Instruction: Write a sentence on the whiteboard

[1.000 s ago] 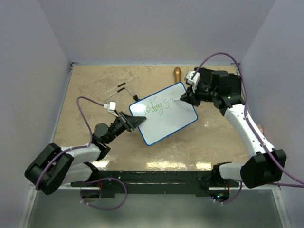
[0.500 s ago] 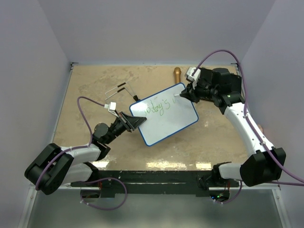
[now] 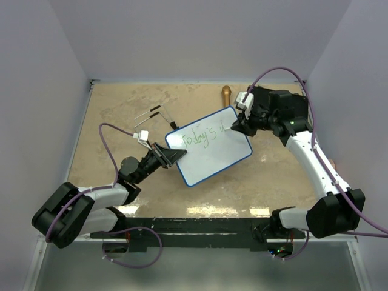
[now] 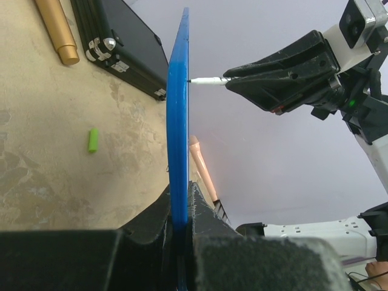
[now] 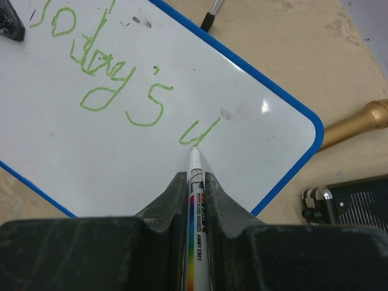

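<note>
Your right gripper [image 3: 234,127] is writing on the board [image 3: 212,160], adding a green "u" after "Today's", so the sentence is barely begun. Its jaws clamp the marker [image 5: 195,176]; the left gripper [image 3: 173,154] pinches the board's left edge, mid-frame. Both wrist views show the tip touching

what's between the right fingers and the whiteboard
A marker, clamped in the right fingers, bridges that stretch, and its tip touches the whiteboard. The right wrist view shows it best.
</note>
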Robot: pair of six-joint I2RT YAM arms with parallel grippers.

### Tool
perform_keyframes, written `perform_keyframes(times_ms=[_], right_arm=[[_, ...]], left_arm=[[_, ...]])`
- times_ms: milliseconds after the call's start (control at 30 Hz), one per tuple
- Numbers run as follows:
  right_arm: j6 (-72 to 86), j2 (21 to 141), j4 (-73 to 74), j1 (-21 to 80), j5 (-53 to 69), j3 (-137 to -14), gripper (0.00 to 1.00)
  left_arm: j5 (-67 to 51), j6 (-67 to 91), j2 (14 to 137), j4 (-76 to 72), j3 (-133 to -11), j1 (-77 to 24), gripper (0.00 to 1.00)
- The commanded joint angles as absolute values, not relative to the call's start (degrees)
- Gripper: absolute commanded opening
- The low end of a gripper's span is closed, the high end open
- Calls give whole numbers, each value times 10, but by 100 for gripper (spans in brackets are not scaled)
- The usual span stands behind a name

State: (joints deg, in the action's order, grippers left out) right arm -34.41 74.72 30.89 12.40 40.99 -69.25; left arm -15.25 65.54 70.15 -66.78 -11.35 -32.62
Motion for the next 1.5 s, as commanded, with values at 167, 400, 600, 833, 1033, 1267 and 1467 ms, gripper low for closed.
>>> perform_keyframes(times_ms=[167, 400, 600, 833, 1033, 1267, 1467], right_arm=[[-396, 731, 384, 124, 411, -698, 0], [-408, 737, 404, 126, 446, -701, 0], [-381, 749, 380, 130, 465, -712, 0], [-324, 752, 307, 131, 475, -721, 0], [-248, 718, 221, 126, 463, -716, 0], [-264, 713, 235, 115, 421, -709, 0], [-293, 727, 265, 115, 402, -714, 0]], left_arm=[[-156, 676, 691, -1086, -140, -323, 0], [-156, 676, 691, -1086, -140, -323, 0], [-157, 675, 693, -1087, -141, -323, 0], [-156, 675, 693, -1086, -140, -323, 0], [-154, 675, 692, -1086, -134, -322, 0], [-156, 676, 690, -1086, -133, -318, 0], [-158, 677, 689, -1086, -134, -317, 0]])
